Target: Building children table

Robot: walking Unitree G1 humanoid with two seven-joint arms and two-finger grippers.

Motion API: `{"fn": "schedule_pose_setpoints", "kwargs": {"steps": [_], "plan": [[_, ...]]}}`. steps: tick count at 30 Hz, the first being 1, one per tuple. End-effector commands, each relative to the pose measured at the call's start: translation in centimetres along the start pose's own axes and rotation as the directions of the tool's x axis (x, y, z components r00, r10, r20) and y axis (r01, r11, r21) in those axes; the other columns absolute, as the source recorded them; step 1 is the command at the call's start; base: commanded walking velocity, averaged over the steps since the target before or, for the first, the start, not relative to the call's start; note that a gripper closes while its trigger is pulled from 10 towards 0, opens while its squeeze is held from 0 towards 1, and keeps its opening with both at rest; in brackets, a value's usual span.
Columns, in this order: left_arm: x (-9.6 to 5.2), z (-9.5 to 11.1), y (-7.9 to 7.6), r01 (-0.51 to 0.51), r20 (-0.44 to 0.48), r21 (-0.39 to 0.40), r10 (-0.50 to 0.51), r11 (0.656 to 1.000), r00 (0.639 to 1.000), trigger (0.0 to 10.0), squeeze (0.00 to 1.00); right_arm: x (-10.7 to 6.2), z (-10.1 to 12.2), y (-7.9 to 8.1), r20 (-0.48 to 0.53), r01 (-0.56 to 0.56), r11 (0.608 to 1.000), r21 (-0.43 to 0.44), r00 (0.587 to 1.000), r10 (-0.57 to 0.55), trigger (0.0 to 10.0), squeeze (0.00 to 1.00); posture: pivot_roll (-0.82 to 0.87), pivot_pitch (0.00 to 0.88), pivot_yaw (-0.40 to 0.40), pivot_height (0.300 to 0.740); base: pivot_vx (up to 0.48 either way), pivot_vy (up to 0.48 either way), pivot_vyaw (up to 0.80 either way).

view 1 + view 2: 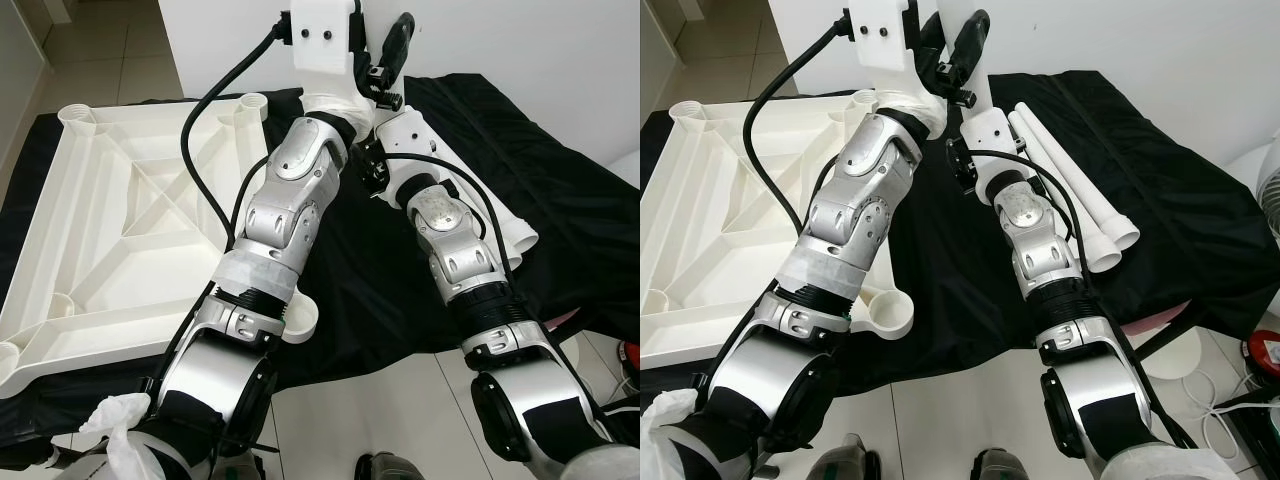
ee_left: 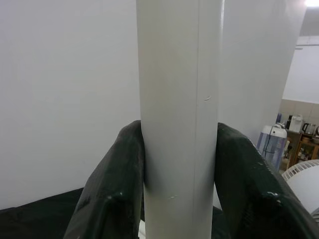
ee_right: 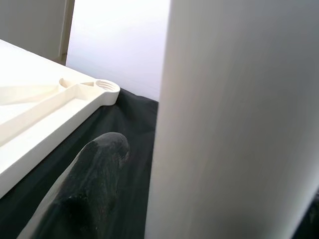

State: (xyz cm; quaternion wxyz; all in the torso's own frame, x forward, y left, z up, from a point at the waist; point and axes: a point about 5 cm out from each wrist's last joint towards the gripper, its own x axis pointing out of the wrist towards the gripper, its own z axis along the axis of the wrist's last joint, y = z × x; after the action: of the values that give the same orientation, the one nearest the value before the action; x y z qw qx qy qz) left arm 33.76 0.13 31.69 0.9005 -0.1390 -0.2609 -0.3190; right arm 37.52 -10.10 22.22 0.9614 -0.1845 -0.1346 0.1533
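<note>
Both arms reach up and forward over a black cloth (image 1: 1160, 210) spread on a table. The left claw (image 2: 179, 164) is clamped on a white leg (image 2: 179, 99), an upright tube: in the left wrist view its two black fingers (image 2: 112, 194) press against the tube from either side. The right claw (image 3: 144, 189) is at the same kind of tube; in the right wrist view one black finger (image 3: 89, 179) lies just beside a broad white tube (image 3: 239, 124), but I cannot tell whether that claw is gripping it. In the right eye view the left claw is high at the top edge and the right claw lower, both at an upright white tube (image 1: 965, 20). The white tabletop (image 1: 100, 210) lies upside down on the cloth to the robot's left, ribs up, with round sockets at its corners; one socket (image 1: 885, 315) sits just beside the left forearm. Spare legs (image 1: 1080, 195) lie side by side on the cloth to the right of the right arm. A white wall (image 1: 1160, 40) stands behind.
</note>
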Motion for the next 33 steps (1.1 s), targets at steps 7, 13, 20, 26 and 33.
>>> {"fn": "schedule_pose_setpoints", "kwargs": {"steps": [7,13,20,26,33], "plan": [[0.1,-0.1,-0.9,0.042,0.007,-0.016,-0.042,0.999,0.999,10.0,0.0,0.3,0.5,0.0,0.021,-0.009,1.0,0.011,1.0,0.009,0.0,0.0,0.0,0.0,0.0,0.74,0.0,0.0,0.0],[0.1,0.0,-0.9,0.038,0.01,-0.014,-0.038,0.999,0.999,10.0,0.0,0.2,0.1,0.1,-0.002,0.0,0.999,0.035,1.0,0.0,0.0,0.0,0.0,0.0,-0.001,0.74,0.0,0.0,0.0],[0.0,0.0,-0.9,0.04,0.013,-0.004,-0.04,0.999,0.999,10.0,0.0,0.1,-0.3,0.2,-0.022,0.031,0.998,0.057,0.999,-0.03,0.5,0.0,0.01,0.0,-0.002,0.74,0.0,0.0,0.0],[-0.4,0.1,-1.2,0.07,0.031,-0.027,-0.07,0.997,0.997,10.0,1.0,-0.1,-0.6,0.3,-0.037,0.077,0.992,0.103,0.997,-0.073,10.0,0.0,0.01,0.0,-0.003,0.74,0.0,0.0,0.0],[-0.6,-0.2,-1.0,0.062,0.001,-0.029,-0.062,0.998,0.998,10.0,0.0,-0.7,-1.2,0.3,-0.054,0.129,0.972,0.195,0.991,-0.121,10.0,0.0,0.01,0.0,-0.011,0.74,0.0,0.0,0.0]]}}
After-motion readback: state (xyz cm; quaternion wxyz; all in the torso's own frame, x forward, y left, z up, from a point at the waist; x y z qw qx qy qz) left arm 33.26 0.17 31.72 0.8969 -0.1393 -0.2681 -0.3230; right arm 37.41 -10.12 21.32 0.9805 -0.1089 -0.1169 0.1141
